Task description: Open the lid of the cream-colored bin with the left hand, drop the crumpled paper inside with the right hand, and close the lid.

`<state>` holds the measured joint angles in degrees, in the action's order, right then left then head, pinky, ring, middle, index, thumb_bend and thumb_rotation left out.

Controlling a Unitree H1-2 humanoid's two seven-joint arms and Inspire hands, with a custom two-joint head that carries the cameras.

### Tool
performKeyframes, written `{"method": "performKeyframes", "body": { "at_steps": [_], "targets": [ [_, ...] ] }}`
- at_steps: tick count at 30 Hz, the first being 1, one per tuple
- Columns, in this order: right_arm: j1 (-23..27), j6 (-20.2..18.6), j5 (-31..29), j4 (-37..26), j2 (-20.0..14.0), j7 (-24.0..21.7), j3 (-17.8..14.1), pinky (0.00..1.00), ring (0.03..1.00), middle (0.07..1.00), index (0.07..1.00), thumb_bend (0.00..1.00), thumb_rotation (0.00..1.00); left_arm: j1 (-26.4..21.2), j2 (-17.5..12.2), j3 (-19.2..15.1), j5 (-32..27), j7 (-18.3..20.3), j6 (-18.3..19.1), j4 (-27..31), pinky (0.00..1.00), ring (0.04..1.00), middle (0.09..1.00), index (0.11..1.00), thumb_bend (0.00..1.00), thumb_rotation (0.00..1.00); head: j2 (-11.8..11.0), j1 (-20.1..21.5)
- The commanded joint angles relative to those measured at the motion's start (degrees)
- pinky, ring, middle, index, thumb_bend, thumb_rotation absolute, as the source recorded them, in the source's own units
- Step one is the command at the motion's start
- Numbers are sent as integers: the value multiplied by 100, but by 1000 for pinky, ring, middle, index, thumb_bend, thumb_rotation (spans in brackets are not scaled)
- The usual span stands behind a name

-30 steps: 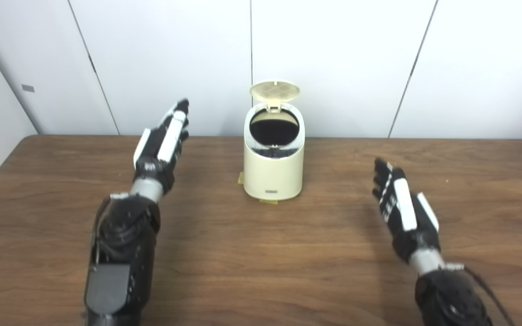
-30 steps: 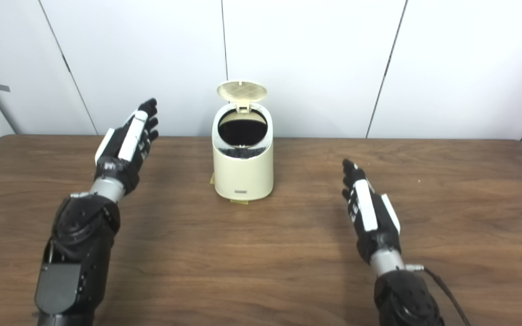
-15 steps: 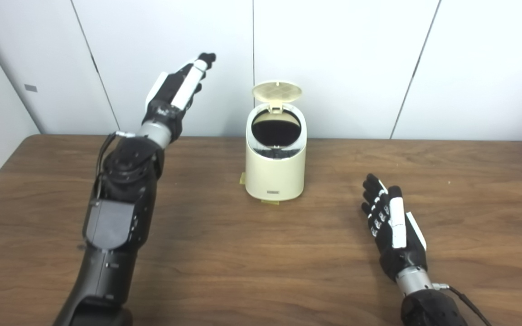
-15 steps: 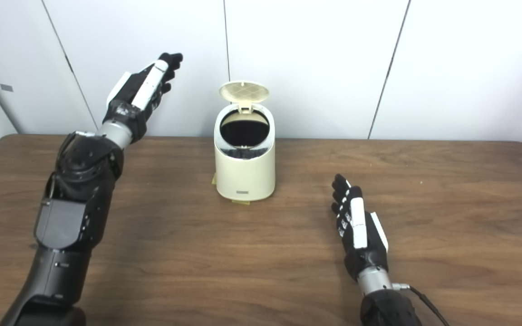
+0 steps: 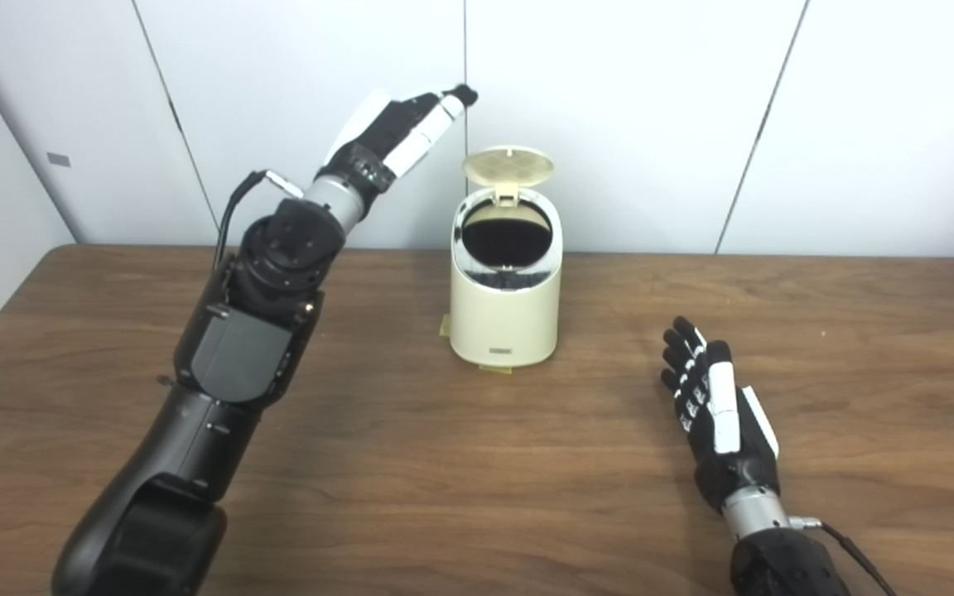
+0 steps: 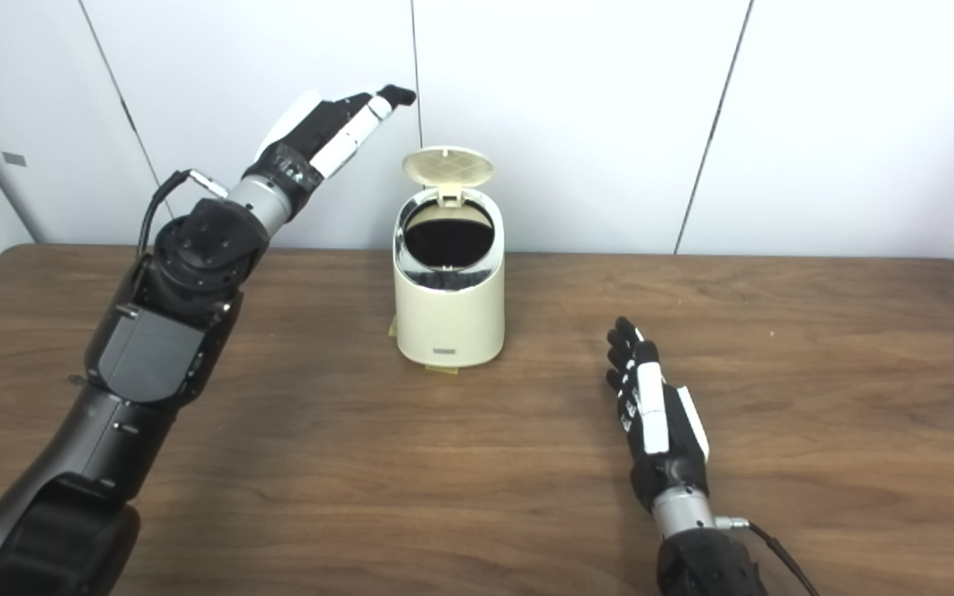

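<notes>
Over on the left, the long black left arm (image 5: 245, 348) is seen stretched up and forward from the bottom edge, and the black-and-white left hand (image 5: 398, 132) is held high in the air against the white panelled wall (image 5: 651, 108), fingers extended and slightly apart, nothing gripped. Its fingertips (image 5: 462, 93) are pointed toward the right, above and just to the left of the round cream-coloured lid (image 5: 508, 165), with a clear gap between them. That lid is found standing upright on its rear hinge, its ribbed underside turned to the cameras. Beneath it, the cream-coloured cylindrical bin (image 5: 505, 290) is set upright at the middle of the brown wooden table (image 5: 411, 463), near the far edge, and its dark round mouth (image 5: 507, 239) is left wide open; what lies inside cannot be made out in the darkness. A small yellowish tab (image 5: 495, 368) is glimpsed at the base of the bin. Moving right, the black-and-white right hand (image 5: 721, 414) is held low over the tabletop, well apart from the bin, fingers stretched forward and loosely spread, empty. No crumpled paper is visible in either view.
</notes>
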<state>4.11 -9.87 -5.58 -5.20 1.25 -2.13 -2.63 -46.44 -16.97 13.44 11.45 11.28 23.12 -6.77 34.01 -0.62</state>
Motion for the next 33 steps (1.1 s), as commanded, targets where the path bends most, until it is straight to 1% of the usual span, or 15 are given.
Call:
{"method": "performKeyframes", "body": {
  "at_steps": [1,3,4,6,7,8,10,12,15,19,21,27,33],
  "targets": [
    [214,194,6,-55,37,49,11,970,975,952,956,680,1000,-429,-92,116,344,10,-152,225,985,963,889,795,530,1000,-2,1],
    [231,200,8,-23,51,69,11,968,977,955,959,667,1000,-462,-110,249,553,70,-229,265,923,938,871,757,509,1000,-1,25],
    [236,213,12,-4,52,75,14,968,977,955,959,666,1000,-470,-121,313,651,107,-236,305,917,936,871,754,507,1000,3,32],
    [241,227,27,21,57,95,22,966,981,961,963,660,1000,-479,-172,462,886,208,-196,425,874,929,878,741,495,1000,3,52],
    [241,238,37,29,59,107,28,965,984,963,965,657,1000,-477,-210,532,1008,260,-236,482,849,936,899,741,492,1000,17,70],
    [243,242,39,38,60,114,30,965,986,965,967,655,1000,-469,-256,602,1122,307,-319,538,832,939,907,738,484,1000,22,80],
    [250,256,29,71,59,119,28,971,990,969,972,648,1000,-444,-321,683,1287,309,-629,557,821,936,909,724,480,1000,24,89],
    [260,256,-4,101,60,121,18,980,996,973,979,636,1000,-418,-346,716,1442,291,-856,541,819,932,904,702,508,1000,27,97],
    [260,221,15,103,61,168,13,972,986,969,979,618,1000,-431,-443,863,1855,329,-1161,522,808,946,913,685,531,1000,28,111],
    [256,223,27,106,39,183,14,972,985,972,985,605,1000,-437,-506,937,2147,521,-1395,511,835,977,931,691,574,1000,39,120],
    [254,217,32,115,21,186,8,974,984,972,988,616,1000,-431,-537,990,2336,579,-1515,521,858,980,928,697,585,1000,61,140],
    [238,221,-3,95,-12,179,-25,969,983,971,997,614,1000,-353,-618,1076,2815,744,-1781,602,843,951,898,689,577,1000,96,136],
    [211,155,-70,32,-25,158,-48,968,987,966,998,637,1000,-182,-691,1117,3329,915,-1876,723,843,946,905,718,567,1000,139,157]
  ]
}}
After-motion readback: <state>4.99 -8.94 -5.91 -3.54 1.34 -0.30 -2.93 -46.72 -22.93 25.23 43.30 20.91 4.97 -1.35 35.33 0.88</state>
